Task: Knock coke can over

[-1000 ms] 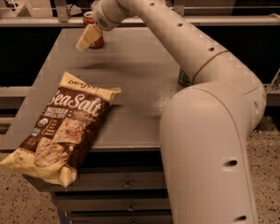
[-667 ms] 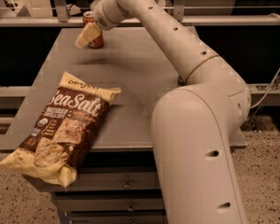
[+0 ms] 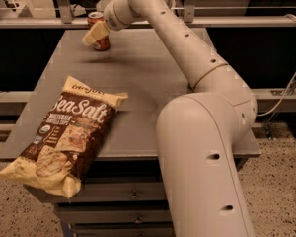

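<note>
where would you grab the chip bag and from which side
The chip bag lies flat on the table, so its face offers little to pinch. Its bottom end hangs past the front edge: probably best to grip that seam from the front. The gripper is at the far end, by the coke can.

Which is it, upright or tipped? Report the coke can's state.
Upright: the coke can stands on its base, silver top up, the gripper overlapping its middle.

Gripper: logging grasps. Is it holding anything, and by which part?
Holding nothing: the gripper overlaps the upper part of the coke can at the far end of the table, but no hold shows.
</note>
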Controlling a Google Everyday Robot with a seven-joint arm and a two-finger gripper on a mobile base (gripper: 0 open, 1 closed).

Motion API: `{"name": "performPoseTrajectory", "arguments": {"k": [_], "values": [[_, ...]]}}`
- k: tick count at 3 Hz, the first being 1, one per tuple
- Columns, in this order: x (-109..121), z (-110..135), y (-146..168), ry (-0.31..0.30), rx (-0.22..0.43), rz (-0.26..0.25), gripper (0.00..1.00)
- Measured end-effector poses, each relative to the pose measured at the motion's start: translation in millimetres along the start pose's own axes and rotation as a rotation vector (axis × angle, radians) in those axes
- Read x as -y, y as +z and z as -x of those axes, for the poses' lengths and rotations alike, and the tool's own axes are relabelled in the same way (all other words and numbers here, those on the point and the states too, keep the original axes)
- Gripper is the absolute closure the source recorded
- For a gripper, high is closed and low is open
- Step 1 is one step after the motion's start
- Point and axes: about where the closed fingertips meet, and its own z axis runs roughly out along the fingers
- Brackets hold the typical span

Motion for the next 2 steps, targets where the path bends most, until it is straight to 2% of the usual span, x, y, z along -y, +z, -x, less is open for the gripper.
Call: {"name": "performPoseTrajectory", "arguments": {"k": [2], "values": [[5.9,-3.8,4.6,0.067,-0.032,-0.002,0.41]]}}
